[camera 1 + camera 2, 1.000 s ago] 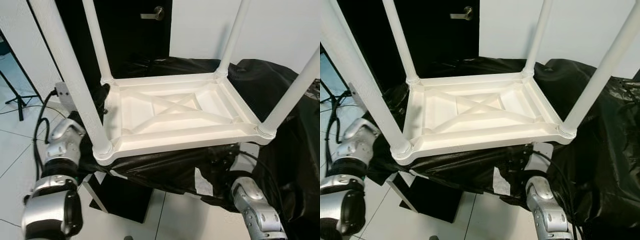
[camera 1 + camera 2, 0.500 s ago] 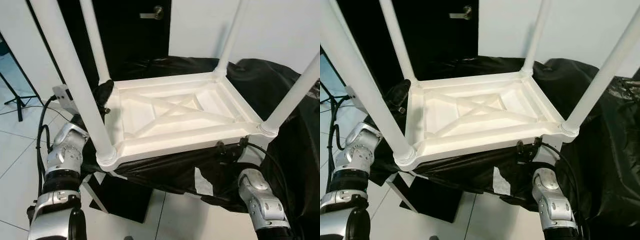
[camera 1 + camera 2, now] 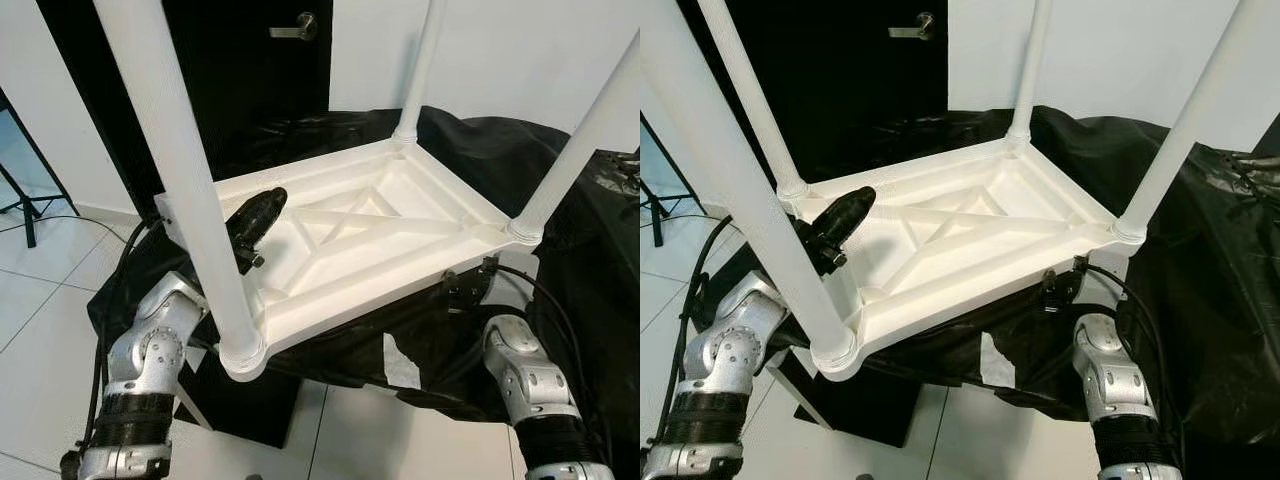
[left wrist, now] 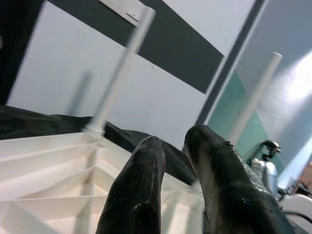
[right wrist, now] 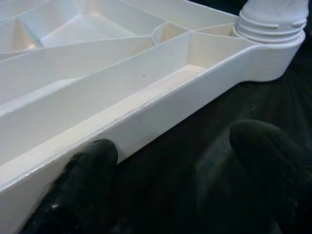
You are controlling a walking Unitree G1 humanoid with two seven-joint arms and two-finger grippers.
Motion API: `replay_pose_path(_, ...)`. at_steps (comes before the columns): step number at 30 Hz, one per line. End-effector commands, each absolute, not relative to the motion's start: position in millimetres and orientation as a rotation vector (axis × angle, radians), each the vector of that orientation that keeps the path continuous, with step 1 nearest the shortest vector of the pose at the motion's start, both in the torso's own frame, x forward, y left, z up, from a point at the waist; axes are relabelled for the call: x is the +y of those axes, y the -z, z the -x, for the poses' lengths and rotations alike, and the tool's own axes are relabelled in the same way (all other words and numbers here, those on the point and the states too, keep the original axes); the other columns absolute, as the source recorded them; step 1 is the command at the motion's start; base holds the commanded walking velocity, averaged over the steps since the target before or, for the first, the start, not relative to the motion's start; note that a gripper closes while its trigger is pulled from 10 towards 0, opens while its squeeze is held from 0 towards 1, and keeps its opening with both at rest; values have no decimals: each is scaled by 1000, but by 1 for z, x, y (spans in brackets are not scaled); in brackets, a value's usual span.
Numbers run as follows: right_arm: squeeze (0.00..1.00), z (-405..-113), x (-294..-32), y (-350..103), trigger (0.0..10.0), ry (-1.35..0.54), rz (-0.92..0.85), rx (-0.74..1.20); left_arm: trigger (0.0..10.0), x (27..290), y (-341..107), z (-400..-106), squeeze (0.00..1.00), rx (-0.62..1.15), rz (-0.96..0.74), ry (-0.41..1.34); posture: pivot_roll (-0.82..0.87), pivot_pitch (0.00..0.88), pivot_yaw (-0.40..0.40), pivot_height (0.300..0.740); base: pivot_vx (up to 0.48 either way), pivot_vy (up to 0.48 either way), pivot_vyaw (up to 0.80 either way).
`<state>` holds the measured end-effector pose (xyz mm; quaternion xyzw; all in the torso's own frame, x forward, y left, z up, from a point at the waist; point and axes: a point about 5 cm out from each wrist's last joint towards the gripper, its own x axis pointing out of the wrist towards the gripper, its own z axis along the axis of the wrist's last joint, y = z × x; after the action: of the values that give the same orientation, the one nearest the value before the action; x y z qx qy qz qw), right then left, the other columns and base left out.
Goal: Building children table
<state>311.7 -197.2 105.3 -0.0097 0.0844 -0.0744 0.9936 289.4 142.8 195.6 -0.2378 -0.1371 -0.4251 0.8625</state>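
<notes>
The white plastic children's table lies upside down on a black-draped surface, its ribbed underside facing up. White legs stand up from its corners, one close at the near left and one at the right. My left gripper reaches over the left rim and lies above the underside ribs, shut with nothing in it; in the left wrist view its fingers sit close together. My right gripper is open below the front right rim, one finger touching the rim's outer face.
Black cloth covers the support and hangs off it at the right. A black door with a metal handle and a white wall stand behind. A dark box sits on the tiled floor under the table, and a tripod leg stands at the left.
The table has swung round, its near left corner coming toward me. My left gripper rose over the left rim onto the underside. My right arm came up to the front right rim.
</notes>
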Motion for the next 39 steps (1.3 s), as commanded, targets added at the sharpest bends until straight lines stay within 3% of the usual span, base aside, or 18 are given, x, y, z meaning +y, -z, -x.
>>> replay_pose_path(1,0,-317,-192,-108,10000,111,33,155,10000,122,-195,-274,0,-301,490,1122,-17,0,-17,740,0,0,0)
replay_pose_path(3,0,-327,-187,-109,10000,60,47,155,10000,100,-192,-264,0,-278,506,1105,-4,0,-22,740,0,0,0)
replay_pose_path(9,0,-339,-181,-111,10000,11,68,138,10000,73,-193,-258,0,-264,477,1048,18,0,-28,740,0,0,0)
replay_pose_path(15,0,-360,-160,-122,10000,-91,103,90,10000,30,-193,-255,0,-240,458,1023,22,0,-10,740,0,0,0)
replay_pose_path(18,0,-363,-158,-124,10000,-100,108,85,10000,25,-194,-255,0,-240,455,1023,21,0,-9,740,0,0,0)
replay_pose_path(26,0,-375,-151,-130,10000,-129,126,70,10000,-20,-196,-250,0,-220,446,1055,23,0,2,740,0,0,0)
replay_pose_path(30,0,-373,-158,-127,10000,-89,121,54,10000,-17,-195,-253,0,-225,412,1032,24,0,6,740,0,0,0)
replay_pose_path(39,0,-354,-183,-119,10000,-44,146,-10,10000,34,-186,-272,0,-241,255,958,29,0,-3,740,0,0,0)
